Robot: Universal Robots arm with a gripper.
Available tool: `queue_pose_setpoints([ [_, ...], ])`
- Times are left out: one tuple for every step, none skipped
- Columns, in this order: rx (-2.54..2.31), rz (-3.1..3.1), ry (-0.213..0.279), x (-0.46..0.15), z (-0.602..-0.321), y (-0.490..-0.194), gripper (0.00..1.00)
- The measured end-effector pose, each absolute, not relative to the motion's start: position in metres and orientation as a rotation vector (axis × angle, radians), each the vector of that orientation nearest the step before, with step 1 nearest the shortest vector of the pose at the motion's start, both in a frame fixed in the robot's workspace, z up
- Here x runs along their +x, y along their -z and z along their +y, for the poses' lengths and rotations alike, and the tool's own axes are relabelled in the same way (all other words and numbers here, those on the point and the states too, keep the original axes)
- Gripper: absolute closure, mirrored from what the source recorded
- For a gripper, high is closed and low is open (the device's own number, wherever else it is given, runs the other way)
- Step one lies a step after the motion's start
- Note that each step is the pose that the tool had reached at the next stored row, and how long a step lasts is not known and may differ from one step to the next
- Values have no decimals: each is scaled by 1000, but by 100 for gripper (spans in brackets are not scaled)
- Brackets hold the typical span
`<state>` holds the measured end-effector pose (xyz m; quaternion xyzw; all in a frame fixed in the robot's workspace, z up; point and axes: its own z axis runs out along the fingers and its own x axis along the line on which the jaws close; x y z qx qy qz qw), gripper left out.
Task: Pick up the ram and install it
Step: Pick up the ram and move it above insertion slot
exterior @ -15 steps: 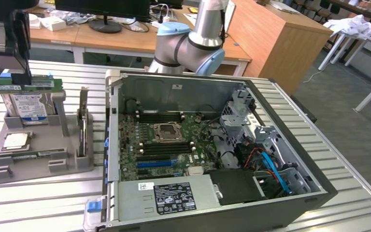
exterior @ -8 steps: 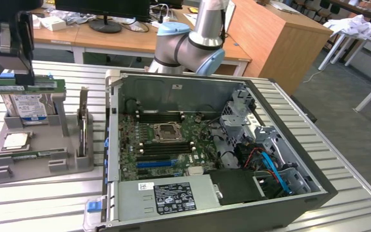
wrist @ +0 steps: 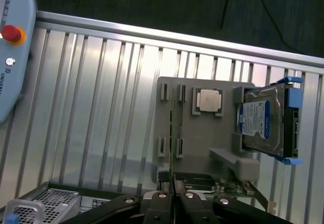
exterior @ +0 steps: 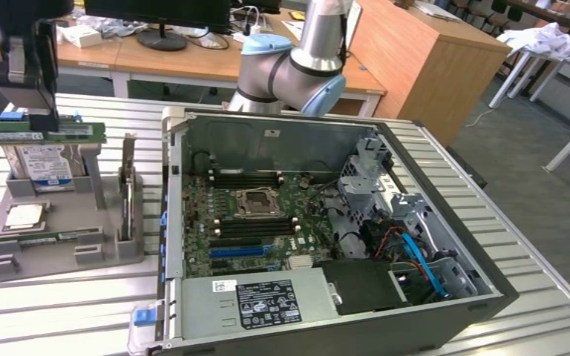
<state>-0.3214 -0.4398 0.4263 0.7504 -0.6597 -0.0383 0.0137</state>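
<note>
**Ram held over the holder.** The ram (exterior: 38,134) was held level and on its long edge in the gripper (exterior: 41,119), above the floor of the grey holder (exterior: 57,256) at the exterior view's left. It was well above the top of the hard drive (exterior: 44,167). The gripper's fingers (exterior: 44,104) were closed on the two flat faces of the stick near its middle. In the wrist view the stick was seen edge-on as a thin line between them.

The hard drive was stood upright at the back of the holder. A square processor chip (exterior: 26,216) was laid flat in a recess in front of it, and a second green stick (exterior: 53,238) was stood on its long edge nearer the front edge. A card (exterior: 127,194) was stood on edge on the side of the holder nearest the computer case (exterior: 483,289).

The holder and the open case were set just beside each other on the slatted metal table (exterior: 67,311). Inside the case, the motherboard (exterior: 255,222) was exposed, with the power supply (exterior: 265,300) along its near side. The arm (exterior: 295,63) was mounted behind the case. A control pendant with a red button (wrist: 11,32) was seen in the wrist view.
</note>
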Motion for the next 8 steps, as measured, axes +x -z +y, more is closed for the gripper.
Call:
queue_pose_setpoints([
  [2337,-2054,120,-321,-440,-426,88],
  [2337,-2054,120,-320,-440,-426,88],
  [2337,-2054,121,-319,-440,-426,88],
  [2337,-2054,121,-318,-440,-426,88],
  [2336,-2054,121,-318,-440,-426,88],
  [2336,-2054,122,-317,-440,-426,88],
  [2336,-2053,123,-316,-440,-426,88],
  [2335,-2053,123,-315,-440,-426,88],
])
